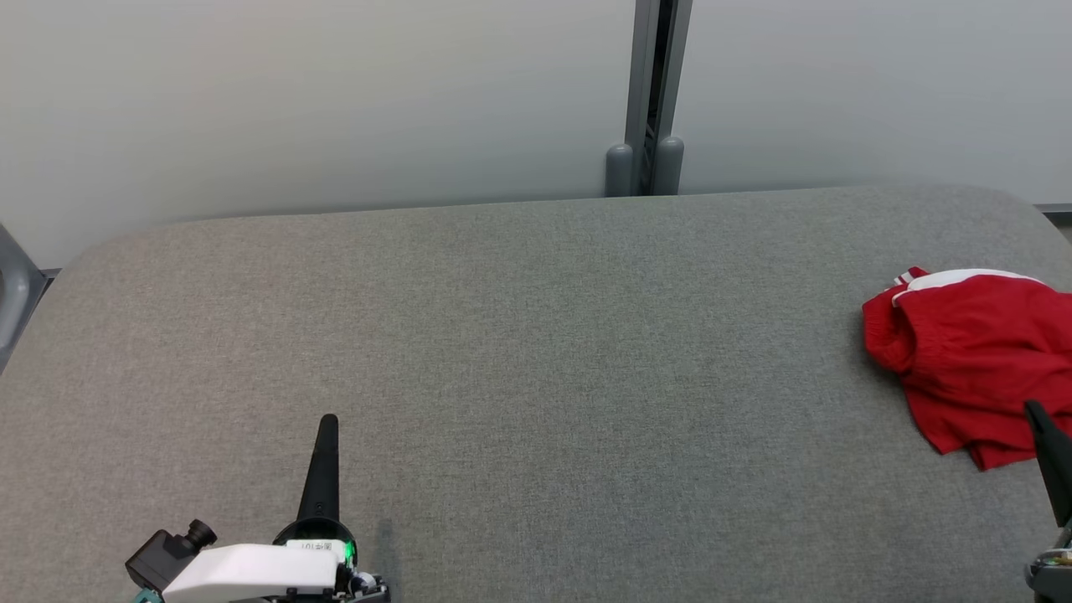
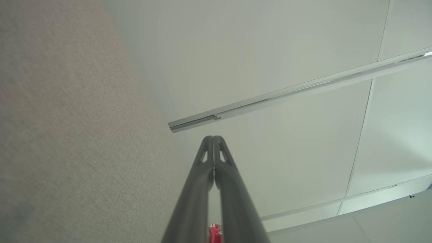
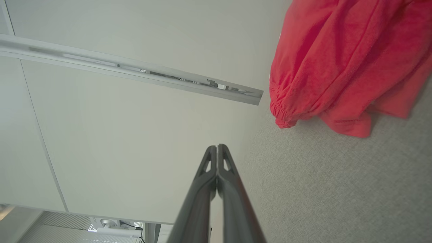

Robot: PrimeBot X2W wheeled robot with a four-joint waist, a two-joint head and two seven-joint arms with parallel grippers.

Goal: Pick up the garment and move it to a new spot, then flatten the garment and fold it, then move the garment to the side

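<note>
The garment [image 1: 971, 360] is a red piece with a white band, crumpled in a heap at the far right of the grey table [image 1: 536, 352]. In the right wrist view the garment [image 3: 344, 57] lies at the upper right, its gathered hem toward the wall. My right gripper [image 1: 1034, 409] is at the right edge, its dark tip over the heap's near corner; its fingers [image 3: 216, 148] are shut and hold nothing. My left gripper [image 1: 328, 421] hovers at the lower left, far from the cloth, shut and empty [image 2: 213, 138]. A red sliver of garment [image 2: 214, 234] peeks between the left fingers.
A pale partition wall [image 1: 335, 100] with a grey metal post [image 1: 649, 100] runs behind the table. The table's rounded far corners sit at the left and right. A wide stretch of grey fabric top lies between the two grippers.
</note>
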